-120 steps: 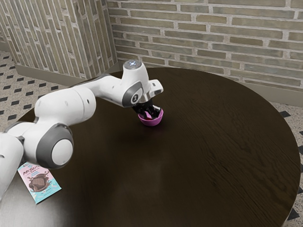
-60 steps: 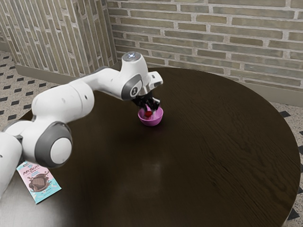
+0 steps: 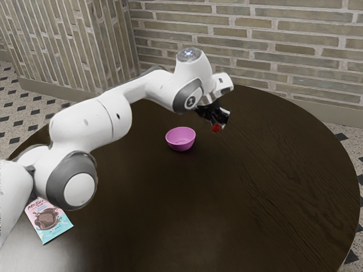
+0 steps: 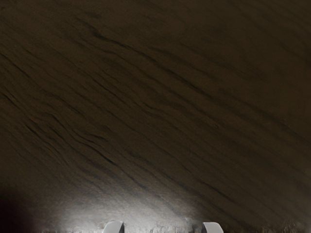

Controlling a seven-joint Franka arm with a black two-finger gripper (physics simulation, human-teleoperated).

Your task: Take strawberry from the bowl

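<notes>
Strawberry [image 3: 216, 128]: red, clamped in our gripper [image 3: 218, 123] above the table [image 3: 272, 181], beyond the bowl [image 3: 180, 145] toward the exterior view's right; tip and long axis, we cannot tell. Our arm [image 3: 91, 122]: reaching from the left, gripper slanting downward.

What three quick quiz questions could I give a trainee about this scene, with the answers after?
1. True or false: the bowl stands upright on the table.

2. Where is the strawberry?
a) in the bowl
b) in the gripper
c) on the table

3. Fill in the blank: the gripper is nearer to the ____ than to the flat packet.

Key: 1 true; 2 b; 3 bowl.
</notes>
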